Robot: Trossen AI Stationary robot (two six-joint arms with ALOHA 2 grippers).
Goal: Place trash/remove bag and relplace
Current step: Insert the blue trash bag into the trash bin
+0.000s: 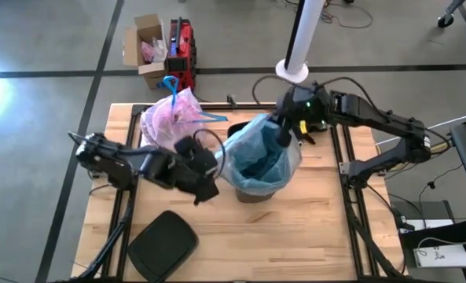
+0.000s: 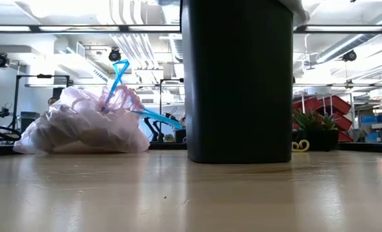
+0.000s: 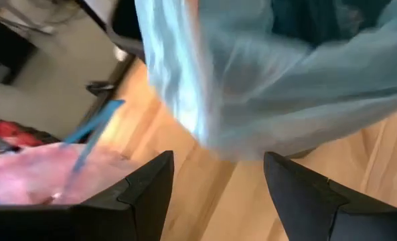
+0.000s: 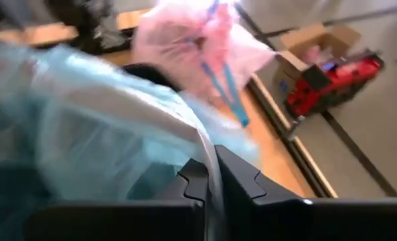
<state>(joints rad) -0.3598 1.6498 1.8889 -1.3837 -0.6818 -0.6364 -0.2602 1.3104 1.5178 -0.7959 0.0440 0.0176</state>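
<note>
The filled, tied-off pink bag (image 1: 172,118) is sitting near the table's (image 1: 311,228) far-left corner, while the right gripper (image 1: 284,135), jaws pinched on the new blue liner (image 1: 258,157), is fitting it over the bin (image 2: 237,80) as the left gripper (image 1: 209,169) is moving half-open beside it.

no readable text, no label, brand, number or sign legible anywhere, none on the pink bag (image 1: 172,118), none on the blue liner (image 1: 258,153), none on the cardboard box (image 1: 144,49) on the floor
</note>
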